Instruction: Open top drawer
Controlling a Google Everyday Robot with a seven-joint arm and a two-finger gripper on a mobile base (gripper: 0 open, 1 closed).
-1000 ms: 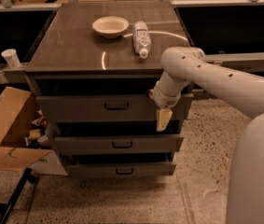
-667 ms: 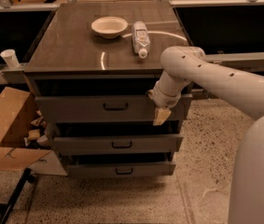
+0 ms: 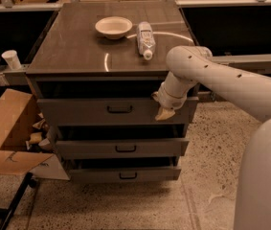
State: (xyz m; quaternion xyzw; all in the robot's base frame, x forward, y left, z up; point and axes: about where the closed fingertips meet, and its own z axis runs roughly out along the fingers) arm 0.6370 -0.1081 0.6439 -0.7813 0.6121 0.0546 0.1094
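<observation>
Your top drawer [image 3: 77, 113] sits directly under the worktop [image 3: 70, 49]. It is the tallest and widest of three dark grey fronts, with its black bar handle [image 3: 119, 109] at centre. A dark strip of shadow runs between the front's upper edge and the worktop's lip.

The tool [image 3: 164, 112] is over the right part of that front, well to the right of the handle and clear of it. Its pale tip points down toward the drawer's lower edge. You cannot tell whether it touches the front, but the tool is shut. The white arm [image 3: 221, 78] reaches in from the right and bends at a rounded joint just above the drawer's right corner.

Below come the middle drawer [image 3: 87, 148] and the bottom drawer [image 3: 92, 175]. Each is shallower and narrower, has a similar black handle, and has a dark gap above it.

On the worktop a pale bowl [image 3: 113, 27] stands upright toward the back. Just to its right a white bottle [image 3: 145, 38] lies on its side, cap toward the front edge — the two are near each other but apart.

Left of the cabinet an open cardboard box [image 3: 5, 128] rests on the speckled floor [image 3: 125, 205]. Farther back on that side a paper cup [image 3: 12, 59] stands on a ledge.
</observation>
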